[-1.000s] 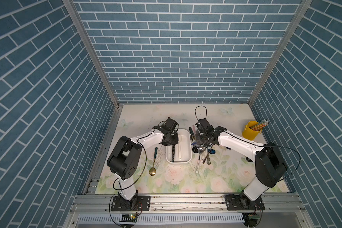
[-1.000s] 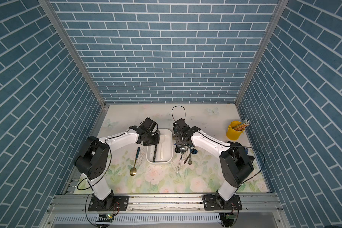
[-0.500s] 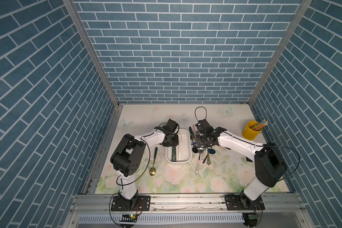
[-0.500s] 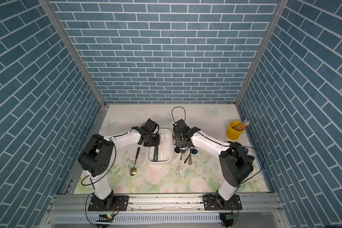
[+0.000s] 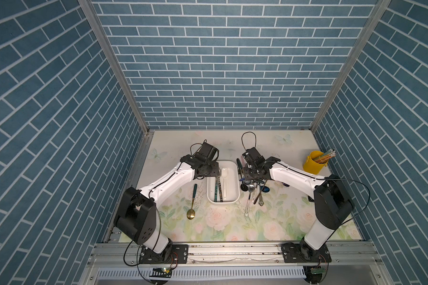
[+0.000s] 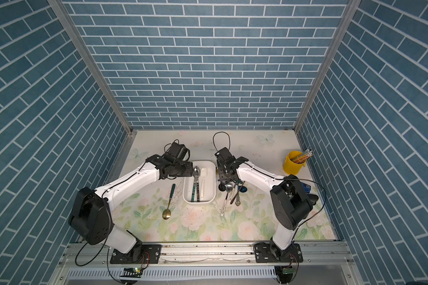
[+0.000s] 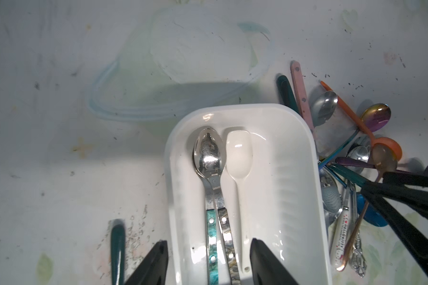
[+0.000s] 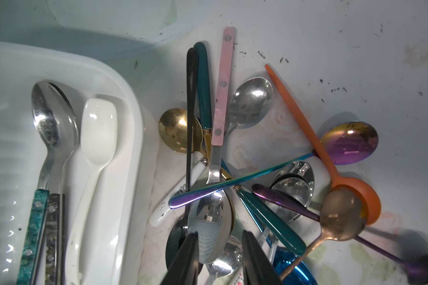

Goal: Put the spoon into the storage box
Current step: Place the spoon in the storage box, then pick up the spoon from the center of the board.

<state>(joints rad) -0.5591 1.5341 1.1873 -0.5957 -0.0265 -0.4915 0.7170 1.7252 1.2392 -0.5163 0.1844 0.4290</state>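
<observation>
The white storage box [image 5: 231, 182] [image 6: 209, 182] [image 7: 269, 172] sits mid-table. In it lie two steel spoons [image 7: 209, 153] [image 6: 196, 172] stacked together, with teal and grey marbled handles, beside a white plastic spoon [image 7: 239, 153]. My left gripper [image 7: 208, 243] [image 5: 214, 172] hovers open over the box's left wall, one finger outside and one inside, holding nothing. My right gripper [image 8: 220, 234] [image 5: 251, 176] is open just right of the box, low over a pile of spoons [image 5: 253, 192]. Its fingers straddle the steel bowl of a pink-handled spoon [image 8: 223, 86].
A gold spoon with a teal handle [image 5: 192, 202] [image 7: 118, 249] lies on the floral mat left of the box. A yellow cup of pencils [image 5: 315, 165] stands at the far right. Brick-patterned walls close in three sides.
My left gripper's jaws have spread open over the storage box, and the spoon handles lie free between them. The right arm has hardly moved.
</observation>
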